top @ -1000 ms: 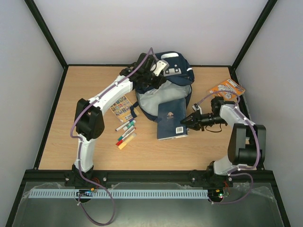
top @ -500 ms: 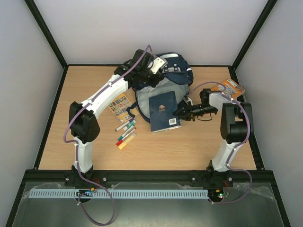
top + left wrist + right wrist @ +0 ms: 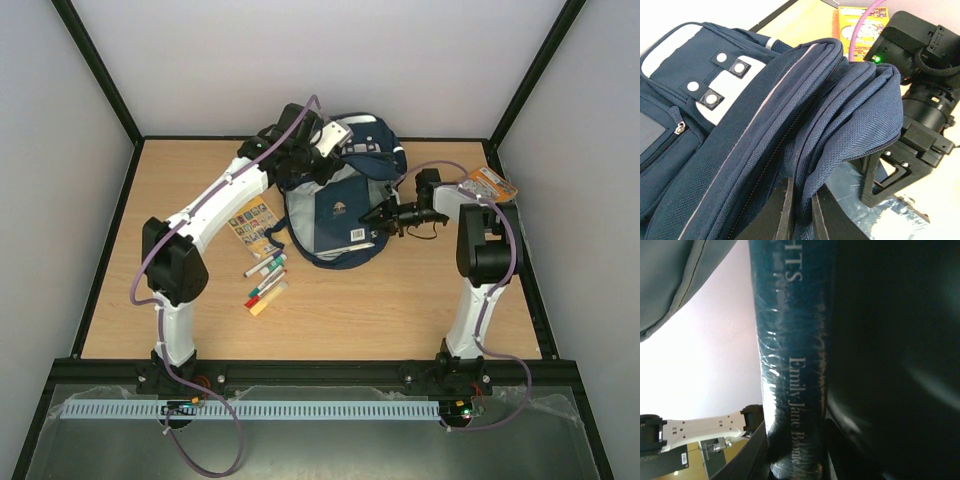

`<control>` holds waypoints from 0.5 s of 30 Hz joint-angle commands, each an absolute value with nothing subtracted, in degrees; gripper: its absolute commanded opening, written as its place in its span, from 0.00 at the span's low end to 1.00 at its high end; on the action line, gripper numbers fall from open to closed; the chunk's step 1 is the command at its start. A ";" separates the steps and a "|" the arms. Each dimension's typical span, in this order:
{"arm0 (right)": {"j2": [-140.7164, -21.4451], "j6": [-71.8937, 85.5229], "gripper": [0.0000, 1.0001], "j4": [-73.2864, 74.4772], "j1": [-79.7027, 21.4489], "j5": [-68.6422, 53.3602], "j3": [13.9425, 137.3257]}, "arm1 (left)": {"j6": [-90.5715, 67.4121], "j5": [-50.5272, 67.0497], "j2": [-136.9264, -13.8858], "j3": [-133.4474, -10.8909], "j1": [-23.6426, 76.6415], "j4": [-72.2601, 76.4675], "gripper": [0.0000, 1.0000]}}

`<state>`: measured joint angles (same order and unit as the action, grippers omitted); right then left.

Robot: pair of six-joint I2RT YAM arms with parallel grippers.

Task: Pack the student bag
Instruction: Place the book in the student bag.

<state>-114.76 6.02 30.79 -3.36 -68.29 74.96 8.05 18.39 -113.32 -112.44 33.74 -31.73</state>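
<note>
Top external view: on the light wooden table (image 3: 420, 300), the large navy blue fabric backpack (image 3: 378, 133) lies at far centre, its grey-lined opening facing up. A dark blue hardback book (image 3: 340, 212) is held tilted in that opening. The left gripper (image 3: 800, 210) pinches the backpack's raised zip edge, fingers nearly together. The right gripper (image 3: 378, 217) clamps the book's right edge. Coloured markers (image 3: 266, 283) lie near left of the backpack.

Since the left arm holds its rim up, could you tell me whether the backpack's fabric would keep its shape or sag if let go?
Probably floppy: the student bag bunches in soft folds where the left gripper pinches its rim, so it would likely sag. It might drape over the book held in its opening.
</note>
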 commanded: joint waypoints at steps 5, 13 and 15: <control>-116.95 13.89 0.01 20.84 -4.92 -72.05 81.37 | 8.44 19.91 -107.43 -112.34 33.95 -28.83 0.02; -114.97 10.78 0.01 25.28 -4.92 -75.71 81.31 | 9.49 20.21 -106.70 -111.75 33.87 -29.47 0.02; -114.05 8.99 0.01 27.08 -4.92 -77.08 81.23 | 9.75 19.98 -106.43 -111.15 33.84 -29.67 0.02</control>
